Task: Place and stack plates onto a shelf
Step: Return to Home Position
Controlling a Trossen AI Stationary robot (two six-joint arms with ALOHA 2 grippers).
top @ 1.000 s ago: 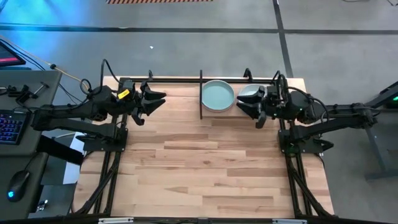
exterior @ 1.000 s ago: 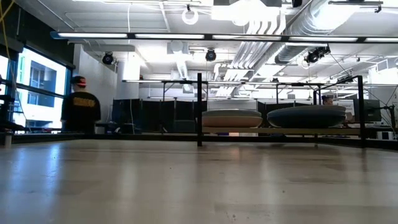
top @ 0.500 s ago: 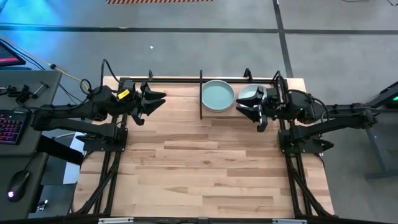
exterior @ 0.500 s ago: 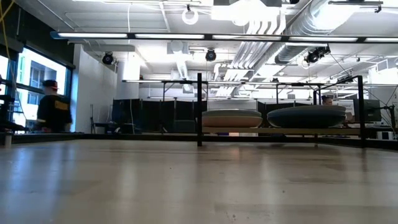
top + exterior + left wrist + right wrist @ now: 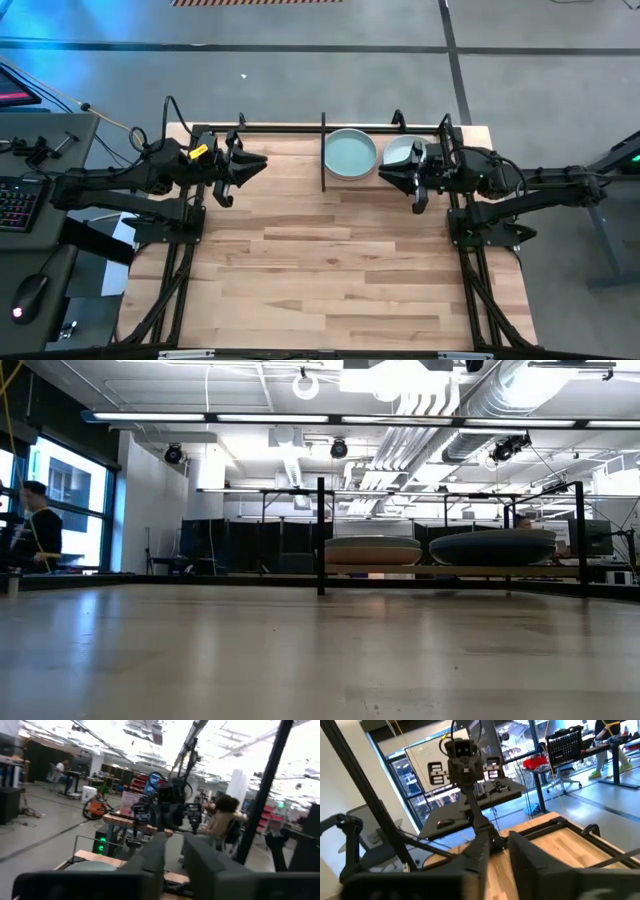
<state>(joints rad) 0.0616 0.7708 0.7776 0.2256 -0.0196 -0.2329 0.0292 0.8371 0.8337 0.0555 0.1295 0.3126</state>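
The plates sit in two stacks on the shelf, upper centre-right of the high view at the worktop's far edge. The mint-topped stack fills the shelf's left half; the grey-topped stack takes the right half. In the low view they show edge-on, side by side but apart, right of centre: the paler stack on the left, the darker one on the right, and nothing touches either.

The right end effector hangs in front of the grey-topped stack, hiding its near rim in the high view. Its wrist view shows its fingers narrowly apart, with nothing between them.

The left end effector is in the upper left of the high view, over the worktop's far corner and well apart from the shelf. Its fingers show a slim gap and hold nothing.

Beyond the worktop, a person stands at the far left of the low view.
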